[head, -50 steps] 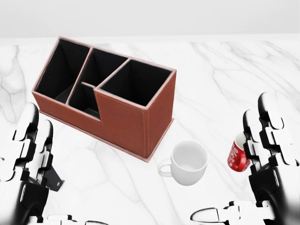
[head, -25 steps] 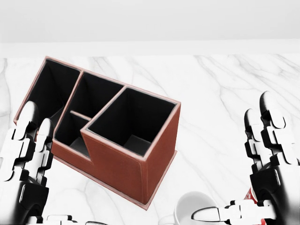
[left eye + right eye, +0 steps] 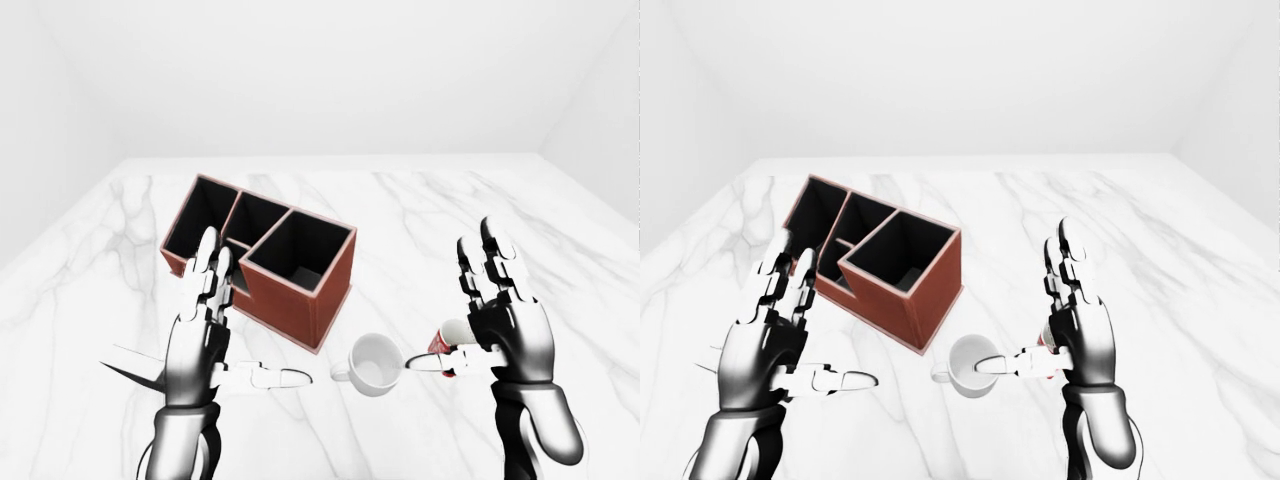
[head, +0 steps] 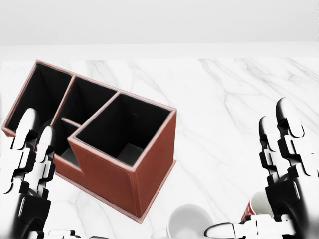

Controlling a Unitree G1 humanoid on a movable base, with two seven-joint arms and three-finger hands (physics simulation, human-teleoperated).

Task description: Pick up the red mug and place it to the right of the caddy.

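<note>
My right hand [image 3: 500, 320] stands upright and fully open, fingers pointing to 12 o'clock, thumb laid out toward 9 o'clock. It holds nothing. My left hand [image 3: 205, 330] is in the mirror pose, also spread wide and empty, thumb toward 3 o'clock.

The red mug [image 3: 441, 342] sits on the desk [image 3: 560, 250] just at the inner side of my right palm, largely masked by my thumb in the left-eye view. In the head view only its rim and a sliver of red wall show at the bottom edge, beside my right fingers [image 4: 286, 137]. I cannot tell whether the thumb touches it.

Directly at 9 o'clock of the red mug stands a white mug [image 3: 376, 363], close by, its handle turned toward my left hand. Beyond that, toward 10 o'clock, is the caddy [image 3: 262, 258], brown, with several open compartments.

Risks noted:

1. Wrong object. The white mug lies nearer the centre of my view and between the hands. A grasp guided by position alone could take it instead.
2. Knock-over. The red mug is half hidden under my own thumb, so closing without a clear sight of it may tip or push it away.
3. Blocked destination. In my judgement the white mug stands about where the red one should go, right of the caddy. Setting down there could strike it.
4. Both mugs sit at the bottom edge of the head view and could leave it.
</note>
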